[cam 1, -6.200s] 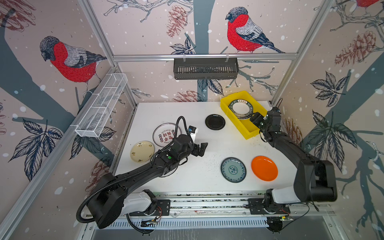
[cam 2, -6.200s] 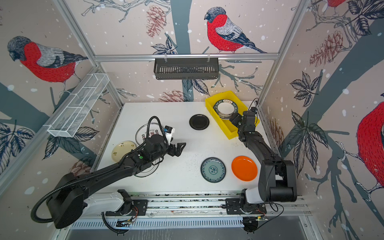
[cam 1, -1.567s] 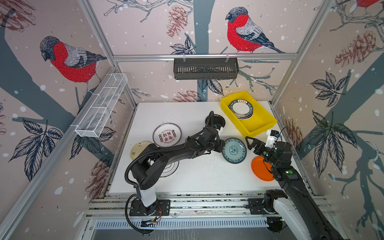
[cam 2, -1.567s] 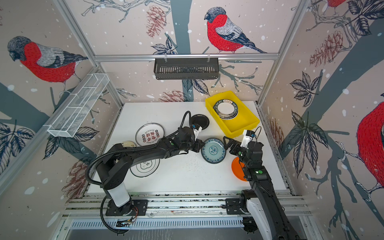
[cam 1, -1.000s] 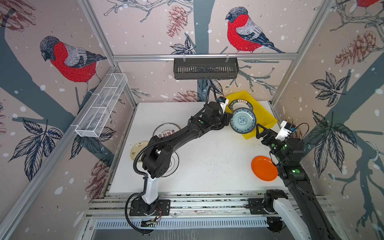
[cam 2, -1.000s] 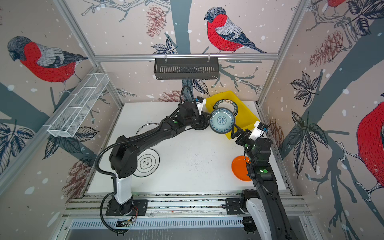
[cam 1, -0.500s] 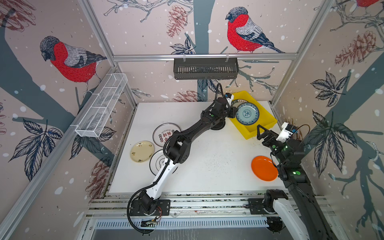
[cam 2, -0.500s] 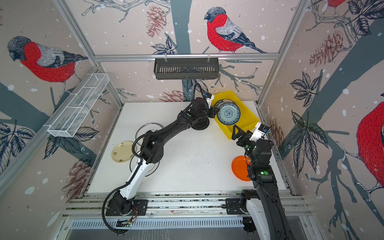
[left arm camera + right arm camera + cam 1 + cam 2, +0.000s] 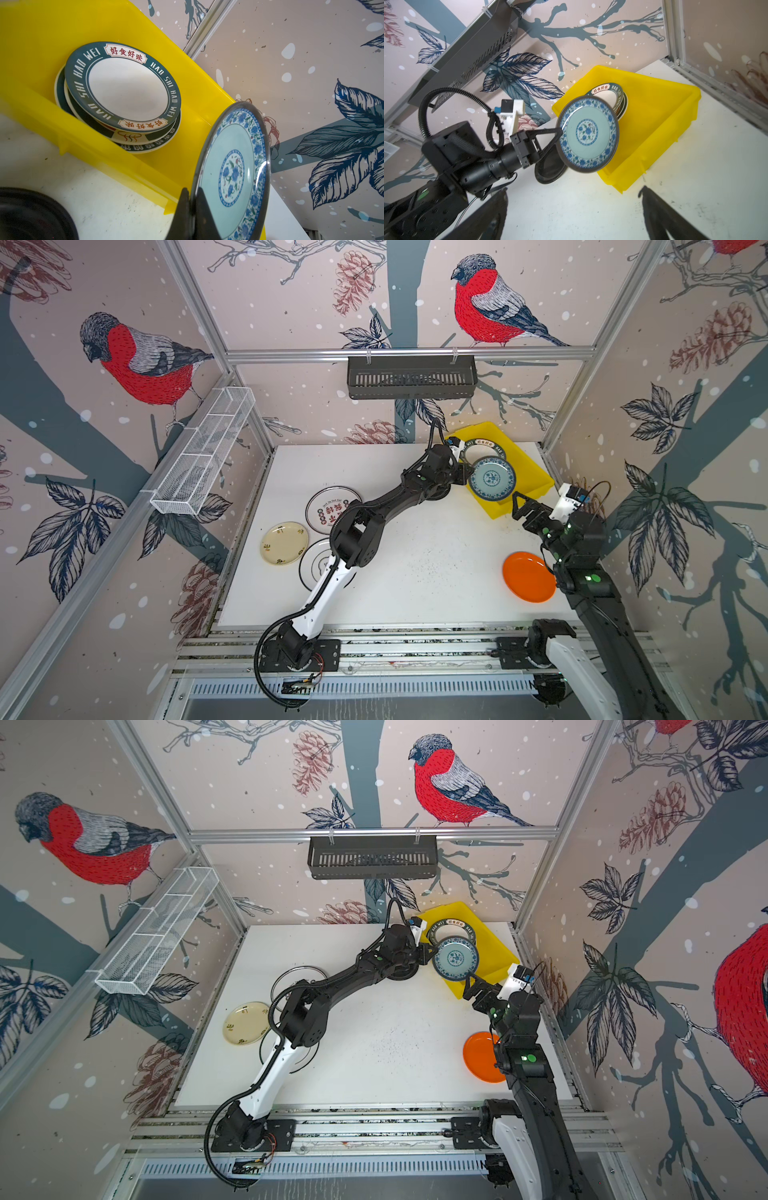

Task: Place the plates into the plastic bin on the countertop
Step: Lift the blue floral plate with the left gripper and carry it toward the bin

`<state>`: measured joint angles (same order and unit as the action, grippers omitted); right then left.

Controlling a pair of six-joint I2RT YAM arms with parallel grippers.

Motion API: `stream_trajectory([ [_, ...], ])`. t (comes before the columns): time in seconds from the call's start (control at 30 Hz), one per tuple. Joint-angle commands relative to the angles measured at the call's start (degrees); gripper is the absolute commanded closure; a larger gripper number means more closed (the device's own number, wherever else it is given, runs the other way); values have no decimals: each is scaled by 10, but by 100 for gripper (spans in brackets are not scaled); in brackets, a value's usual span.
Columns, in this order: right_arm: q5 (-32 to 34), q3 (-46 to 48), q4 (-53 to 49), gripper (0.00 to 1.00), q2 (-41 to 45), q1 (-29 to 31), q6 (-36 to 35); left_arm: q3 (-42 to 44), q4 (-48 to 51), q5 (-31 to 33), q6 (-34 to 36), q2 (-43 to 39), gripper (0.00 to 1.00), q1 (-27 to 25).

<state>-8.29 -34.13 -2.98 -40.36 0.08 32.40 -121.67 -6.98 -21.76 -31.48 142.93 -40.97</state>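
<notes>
shut tight on the rim of the teal-patterned plate point(image 9: 492, 480) at the left gripper point(image 9: 560, 132); spread wide and empty at the right gripper point(image 9: 524, 510), near a corner of the plastic bin point(image 9: 534, 473) on the countertop point(image 9: 415, 572). holds that plate tilted on edge over the bin's wall, just short of the lettered stack point(image 9: 124, 87) inside. best to level it, clear the wall, lower onto bare yellow floor, then release low. reads "hao shi hao wei" and 好食好味 on the top plate's green rim.
</notes>
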Motion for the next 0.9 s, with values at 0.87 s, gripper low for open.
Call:
stream_trajectory([
  [0.87, 60, -361, -195, 36, -524, 59, -171, 455, -191, -6, -45, -394, 100, 120],
])
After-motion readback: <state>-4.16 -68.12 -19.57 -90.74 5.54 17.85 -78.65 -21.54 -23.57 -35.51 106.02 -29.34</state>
